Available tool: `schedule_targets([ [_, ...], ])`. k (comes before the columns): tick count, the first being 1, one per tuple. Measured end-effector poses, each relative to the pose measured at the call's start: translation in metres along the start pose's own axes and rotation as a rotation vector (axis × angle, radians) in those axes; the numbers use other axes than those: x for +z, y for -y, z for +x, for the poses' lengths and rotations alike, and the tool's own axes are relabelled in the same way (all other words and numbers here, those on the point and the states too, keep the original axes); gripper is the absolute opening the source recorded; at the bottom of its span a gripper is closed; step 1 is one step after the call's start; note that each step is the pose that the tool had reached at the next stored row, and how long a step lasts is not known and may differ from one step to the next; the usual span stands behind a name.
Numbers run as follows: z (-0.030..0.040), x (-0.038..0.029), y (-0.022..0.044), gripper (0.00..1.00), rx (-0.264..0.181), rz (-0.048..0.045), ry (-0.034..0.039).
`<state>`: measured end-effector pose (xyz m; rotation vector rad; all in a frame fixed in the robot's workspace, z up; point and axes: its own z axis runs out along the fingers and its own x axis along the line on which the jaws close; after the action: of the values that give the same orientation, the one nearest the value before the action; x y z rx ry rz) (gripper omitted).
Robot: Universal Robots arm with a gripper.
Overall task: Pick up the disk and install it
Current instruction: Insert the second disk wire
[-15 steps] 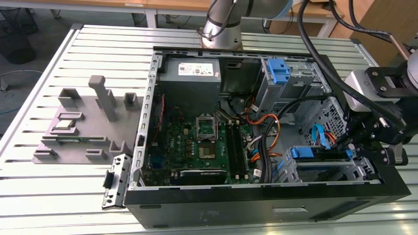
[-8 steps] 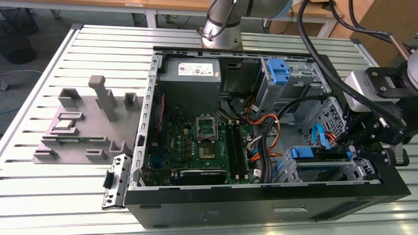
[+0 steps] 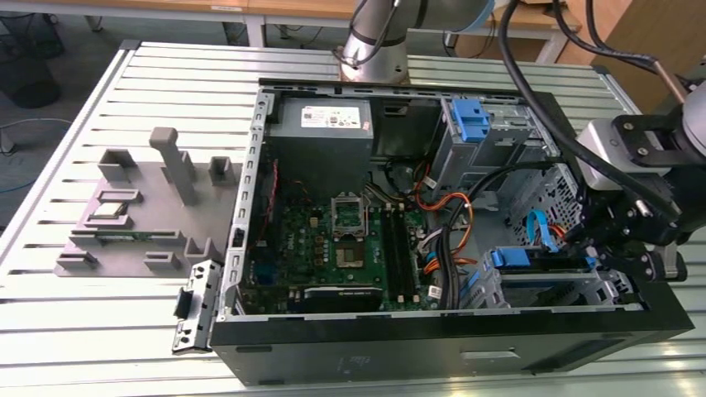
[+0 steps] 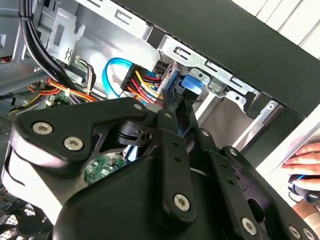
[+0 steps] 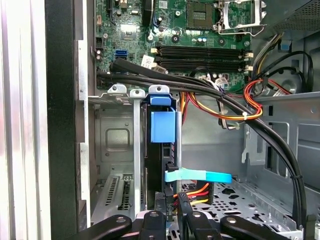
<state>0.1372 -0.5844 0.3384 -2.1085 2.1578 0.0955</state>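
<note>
- Where the arm reaches into the computer case (image 3: 441,351) at the exterior view's right, the gripper (image 5: 171,214) is seen low in the drive cage (image 5: 117,135), with its jaws drawn narrow.
- The jaws appear to be part open at the near edge of the disk (image 5: 159,165); the gap itself is partly hidden by the linkage in the second wrist view.
- The disk is stood on edge inside the cage, between the metal uprights, with its blue rail tab (image 5: 162,126) toward the motherboard (image 5: 200,30).
- A flat blue cable (image 5: 200,176) is laid across just beside the disk's near end, and a bundle of red and yellow wires (image 5: 196,190) sits close to the jaws.
- Thick black cables (image 5: 200,87) are draped over the cage mouth, between the disk and the board.
- Step judged: pick-up under way, disk not yet grasped; the disk looks well into its bay, though whether it is fully latched cannot be told.
- Next move judged to call for closing the jaws on the disk's near end.
- Care is called for around the blue cable and the wire bundle, which could be pinched or snagged.
- A person's hand (image 4: 306,159) is noted outside the case, well apart from the work.
</note>
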Motion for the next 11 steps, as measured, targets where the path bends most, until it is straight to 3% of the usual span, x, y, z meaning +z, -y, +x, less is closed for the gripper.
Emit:
schedule_targets([
  [11,0.0002,0.0012,-0.0002,0.24,0.000,0.0000,0.0000],
])
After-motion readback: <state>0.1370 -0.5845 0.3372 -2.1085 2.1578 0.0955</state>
